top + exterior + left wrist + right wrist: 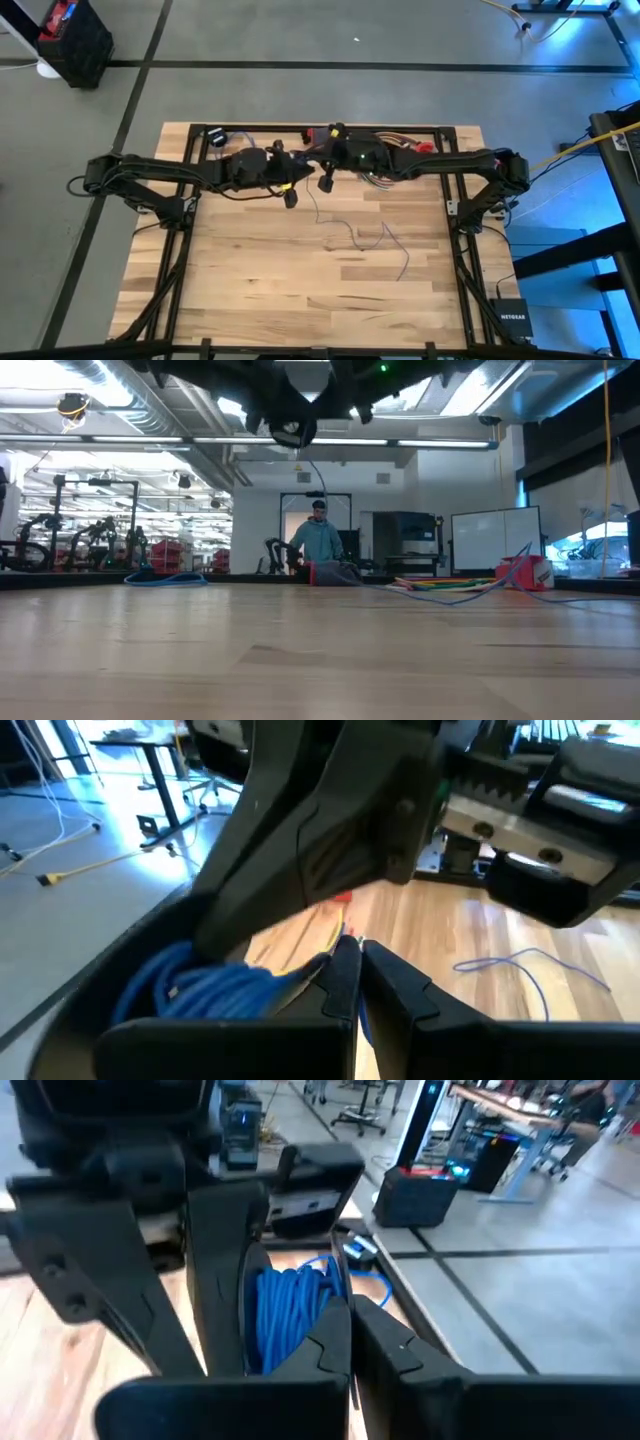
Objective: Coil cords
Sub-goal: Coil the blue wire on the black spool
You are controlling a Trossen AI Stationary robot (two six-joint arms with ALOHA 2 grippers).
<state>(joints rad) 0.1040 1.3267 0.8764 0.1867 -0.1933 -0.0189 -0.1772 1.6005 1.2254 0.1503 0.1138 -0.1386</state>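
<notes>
The cord is a thin blue cord. Part of it is wound in loops on a black spool that hangs in the air between my two grippers, over the far middle of the table. From there one strand (312, 470) drops to the wood. The loose rest (360, 238) squiggles across the table's middle to a free end (402, 277). My left gripper (291, 197) and my right gripper (324, 182) face each other, both shut, fingertips close together. My left gripper pinches the cord between its two shut fingertips (345, 970), where the wound cord runs in from one side (300, 975). The fingers lie nearly level and come from the table's left. The loops hang clear of the table. My right gripper pinches the spool's thin dark rim, which rises out of its shut fingertips (335, 1330), right beside the loops. The fingers lie nearly level and come from the table's right. How many layers are between them I cannot tell.
A bundle of coloured cords (385, 150) and a red thing (425, 148) lie at the far right. A small dark object (215, 137) sits at the far left corner. The near half of the wooden table (300, 300) is bare. A person (320, 540) stands in the room beyond.
</notes>
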